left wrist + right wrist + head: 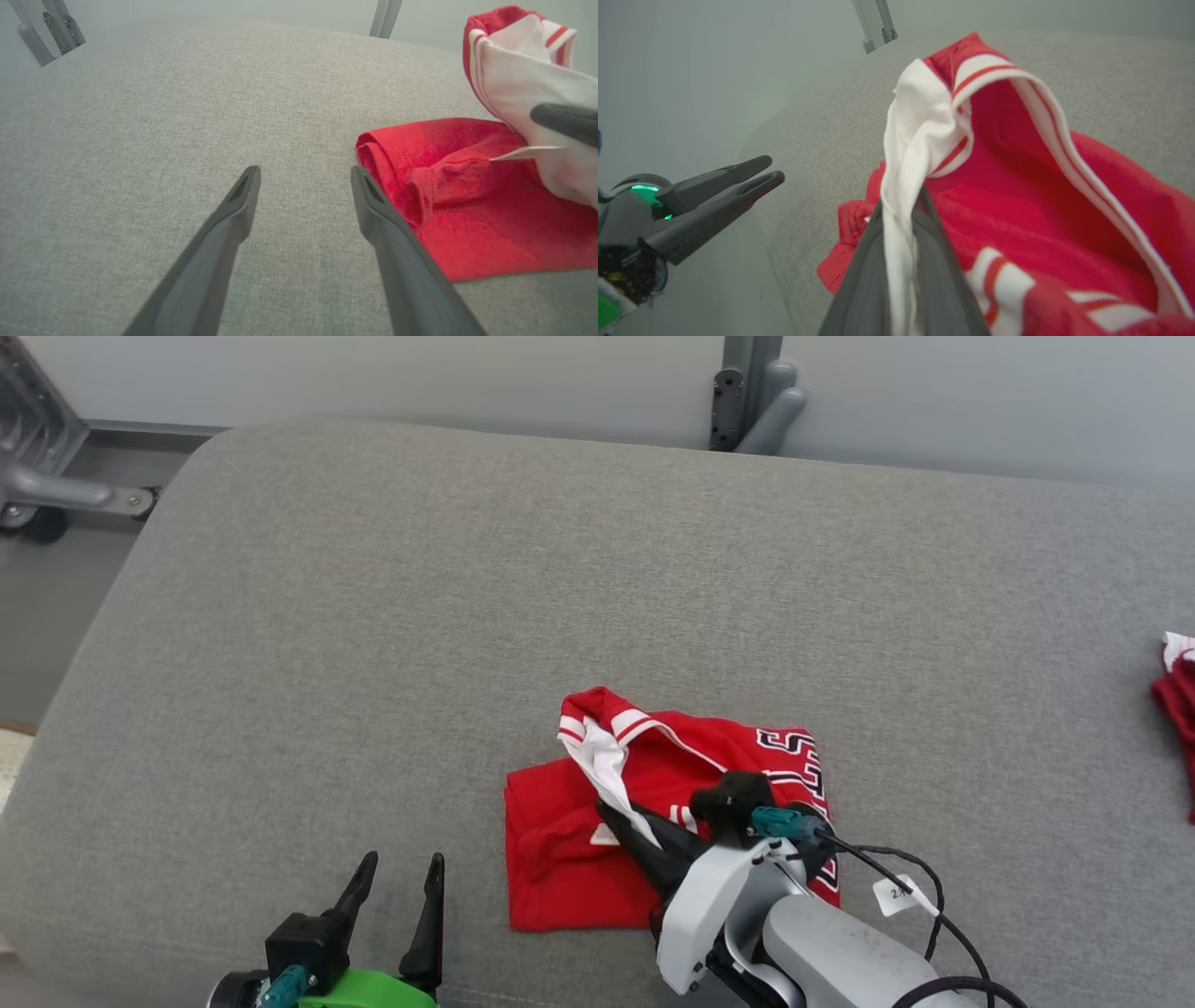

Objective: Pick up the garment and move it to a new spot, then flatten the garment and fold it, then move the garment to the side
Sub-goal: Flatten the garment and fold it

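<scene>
A broad grey cushion [373, 616] of coarse woven cloth spans the head view, with a grey metal bracket [756, 401] behind its far edge. The red garment [560, 868], a soft knit jersey with white and red striped trim, lies bunched near the cushion's front edge, right of the middle. The head view alone takes in its black lettering and a second bit of red cloth [1178, 695] at the far right, well apart. The right wrist view shows the grip more plainly. The right gripper [901, 205] has its two dark tapered fingers pressed together on a twisted white strip of the trim, which rises into a lifted loop. The left gripper [401, 887] stands spread wide and holds nothing, just left of the garment. In the left wrist view one finger lies close by the rolled red hem, and I cannot tell whether it touches. A black cable [850, 847] with a small white tag [898, 894] trails from the right wrist.
</scene>
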